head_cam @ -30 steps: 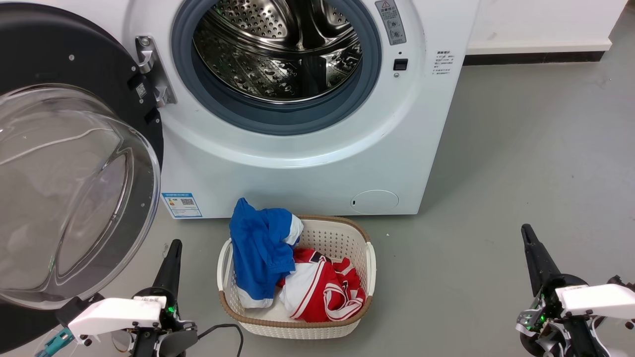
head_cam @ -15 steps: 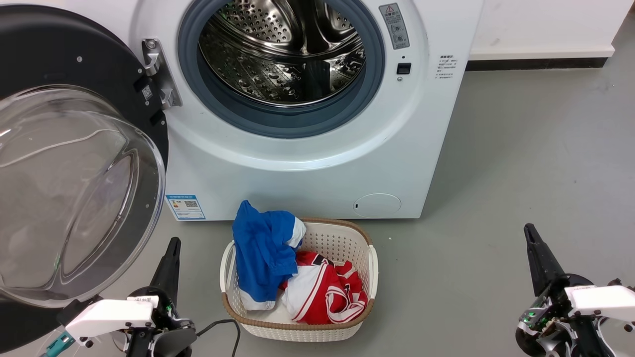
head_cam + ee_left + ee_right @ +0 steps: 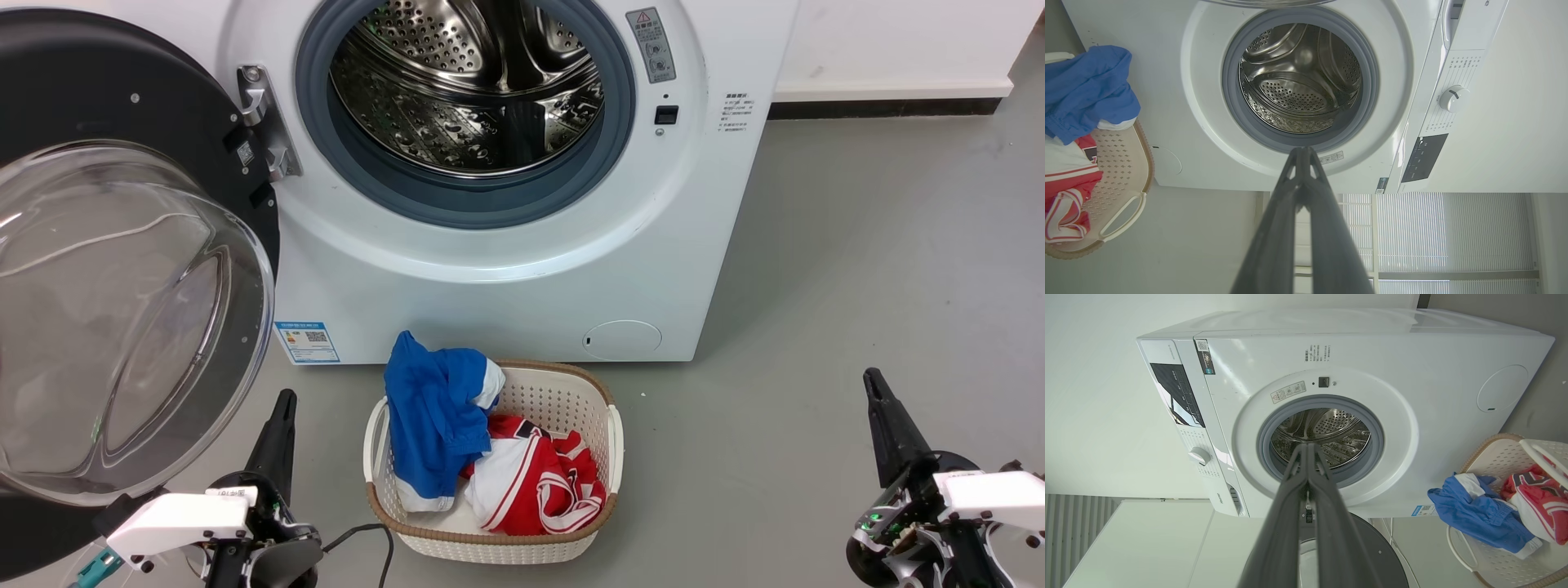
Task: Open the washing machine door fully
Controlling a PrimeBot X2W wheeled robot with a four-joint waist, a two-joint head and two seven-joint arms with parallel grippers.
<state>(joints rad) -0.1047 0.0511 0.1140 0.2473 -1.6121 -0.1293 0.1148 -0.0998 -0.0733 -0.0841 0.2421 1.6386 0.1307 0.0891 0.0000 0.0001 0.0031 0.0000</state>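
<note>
Holding nothing: my left fingers [image 3: 276, 445] are pressed together, tips pointing at the washing machine [image 3: 522, 286]. They sit just beside the lower right rim of the washing machine door [image 3: 122, 327], no contact visible. Door stands open on its hinge at the left of the opening, glass bowl toward me, drum uncovered. My right fingers [image 3: 888, 429] are pressed together too, well apart from the door, over the floor [image 3: 857, 245]. Basket [image 3: 612, 441] of clothes sits between both.

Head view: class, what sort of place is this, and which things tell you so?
Probably a laundry area: a white washing machine with its door open, and a basket of clothes on the floor before it.
</note>
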